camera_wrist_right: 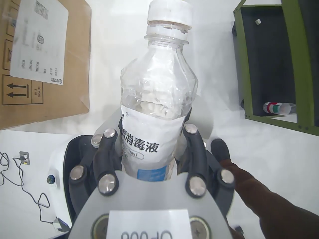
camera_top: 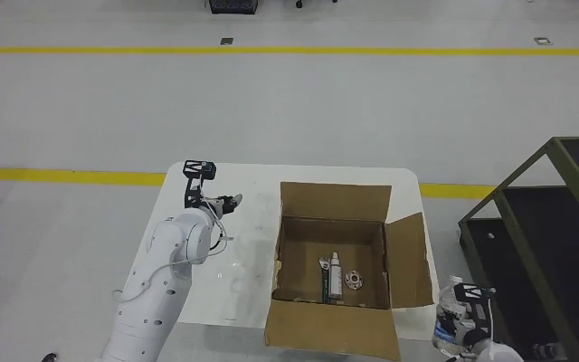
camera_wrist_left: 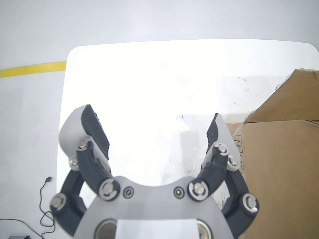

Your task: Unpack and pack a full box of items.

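Top view: the open cardboard box sits on the white tabletop, and three small things lie on its floor: a white tube, a dark wrench-like tool touching it and a ring-shaped metal fitting just beside. They look rigid and light; lying flat and low between the walls, each probably wants a pinch from straight above. The left arm hangs beside the box's outer wall. The right arm is off the box's near corner, partly cut off by the frame edge

Left wrist view: the left jaws stand wide apart with nothing between them, above bare tabletop, the box's side wall close by

Right wrist view: the right jaws are clamped on the labelled lower half of a clear plastic bottle with a white cap, held outside the box, between it and a green rack. Its thin, dented wall should buckle under a hard squeeze; the paper label is likely the surest hold. Its base is hidden, and its fill is hard to judge
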`<move>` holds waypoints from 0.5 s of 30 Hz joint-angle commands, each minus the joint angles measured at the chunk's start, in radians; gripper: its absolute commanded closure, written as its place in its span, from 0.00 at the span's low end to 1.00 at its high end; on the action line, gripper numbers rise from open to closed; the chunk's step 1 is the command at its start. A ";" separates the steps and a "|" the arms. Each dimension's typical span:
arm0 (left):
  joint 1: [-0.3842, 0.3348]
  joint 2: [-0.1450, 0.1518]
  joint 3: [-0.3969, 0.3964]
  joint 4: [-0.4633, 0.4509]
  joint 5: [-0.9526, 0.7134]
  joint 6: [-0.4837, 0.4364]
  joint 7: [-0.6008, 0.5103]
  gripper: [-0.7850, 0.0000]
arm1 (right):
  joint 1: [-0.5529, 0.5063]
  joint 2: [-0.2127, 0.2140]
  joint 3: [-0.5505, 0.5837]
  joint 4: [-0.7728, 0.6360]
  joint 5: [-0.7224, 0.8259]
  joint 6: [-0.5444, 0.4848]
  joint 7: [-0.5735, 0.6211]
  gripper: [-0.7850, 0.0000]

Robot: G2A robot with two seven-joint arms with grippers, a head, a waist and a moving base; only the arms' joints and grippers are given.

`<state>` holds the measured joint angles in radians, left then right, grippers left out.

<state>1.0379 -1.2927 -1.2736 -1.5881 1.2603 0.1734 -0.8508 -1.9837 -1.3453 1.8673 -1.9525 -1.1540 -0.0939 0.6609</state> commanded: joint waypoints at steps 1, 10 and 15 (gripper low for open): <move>0.000 0.000 0.000 0.000 0.000 0.000 0.000 0.00 | 0.015 -0.001 -0.028 0.015 -0.006 0.004 -0.005 1.00; 0.000 0.000 0.000 0.000 0.000 0.000 0.000 0.00 | 0.114 0.003 -0.119 0.107 -0.066 0.014 0.021 1.00; 0.000 0.000 0.000 0.000 0.000 0.000 0.000 0.00 | 0.159 0.005 -0.150 0.156 -0.091 0.028 0.033 1.00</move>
<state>1.0379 -1.2927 -1.2736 -1.5881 1.2603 0.1734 -0.8508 -1.8317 -1.3407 1.7211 -1.8054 -1.2439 -0.0692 0.6925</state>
